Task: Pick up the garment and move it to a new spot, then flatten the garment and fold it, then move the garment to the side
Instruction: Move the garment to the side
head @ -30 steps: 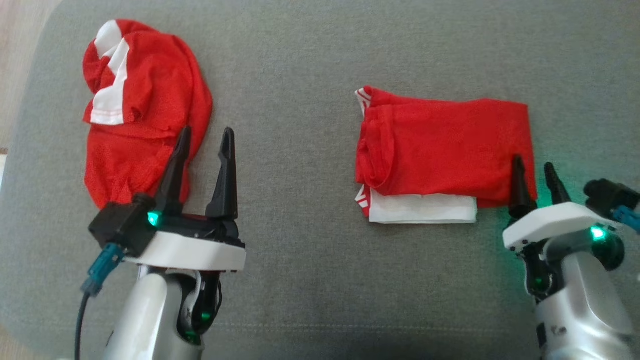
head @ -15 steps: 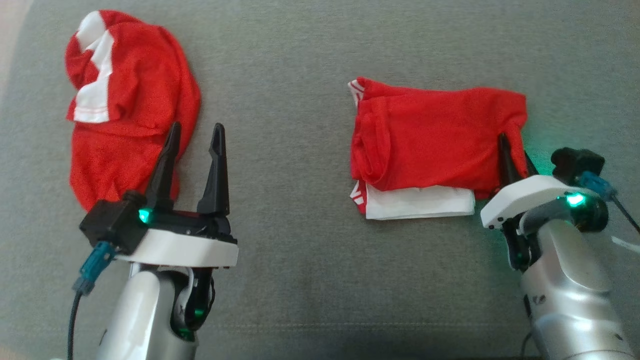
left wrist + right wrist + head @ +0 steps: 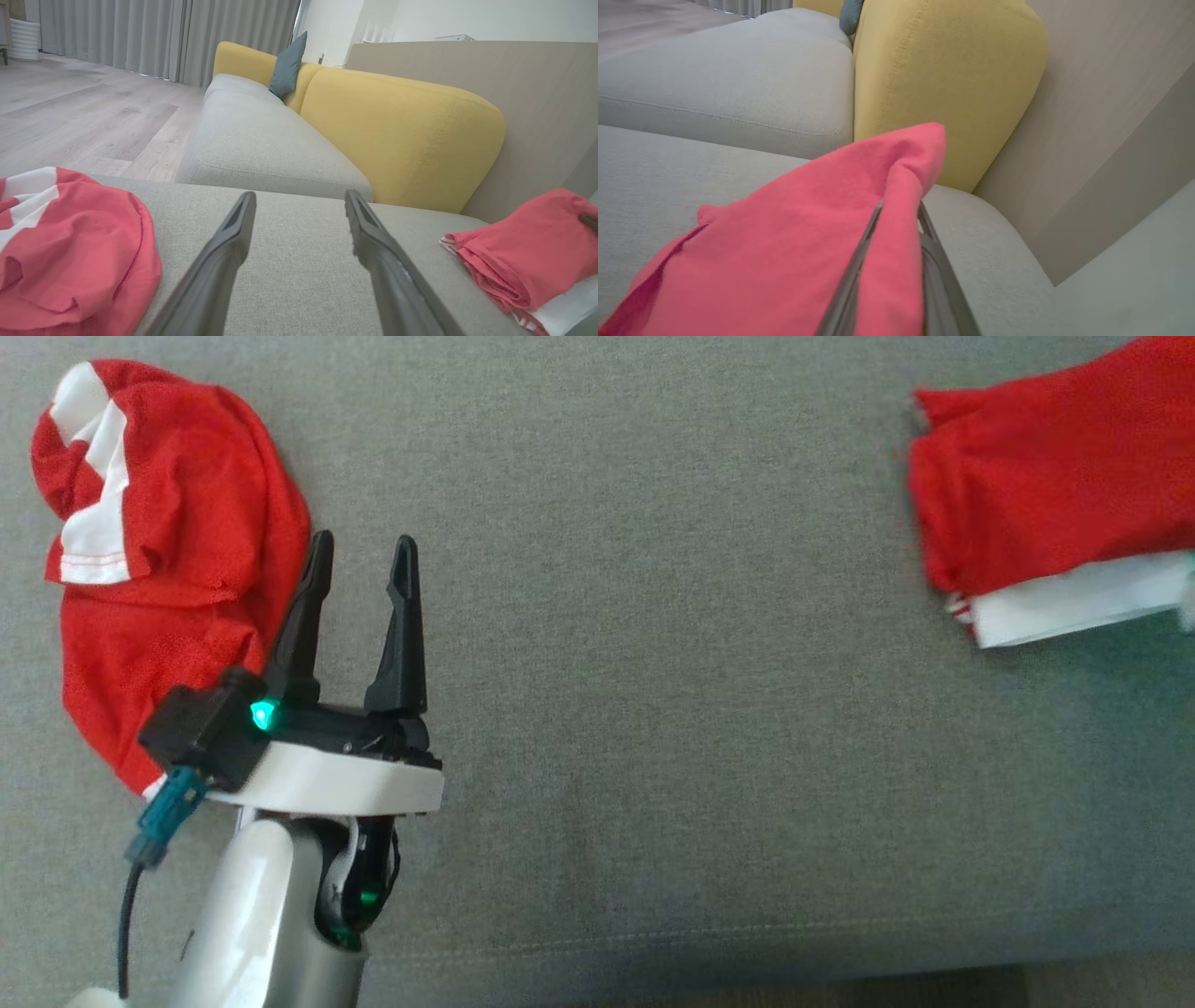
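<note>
1. The right hand [image 3: 900, 211] is clenched on the folded garment [image 3: 784, 233]; in its wrist view, a ridge of red cloth runs up between the two dark fingers [image 3: 941, 280] and peaks just past their tips
2. From that pinched corner the rest of the cloth slopes away to the hand's left and down onto the grey seat cushion [image 3: 691, 177]
3. Seen from the head, the folded garment [image 3: 1046, 495] sits far off to the right of the left hand, at the edge of the view, with red layers stacked over a white layer that peeks out along the near side
4. The left hand [image 3: 363, 539] hangs released, its fingers spread wide with nothing between them and bare grey seat cushion [image 3: 653, 709] under it
5. Just beside its left finger lies a crumpled garment [image 3: 159, 560], red mesh with white panels, bunched in a heap; I cannot tell whether the finger touches it
6. Along the left hand [image 3: 300, 195] in its own wrist view, the crumpled garment [image 3: 65, 261] is low on the left of the fingers and the folded garment [image 3: 518, 252] low on the right, well apart
7. A dark fingertip [image 3: 589, 220] shows at the far right edge of the folded cloth
8. Beyond the fingertips stand a yellow backrest [image 3: 402, 130], a teal pillow [image 3: 287, 65], grey curtains [image 3: 163, 32] and a wooden floor [image 3: 70, 116]
</note>
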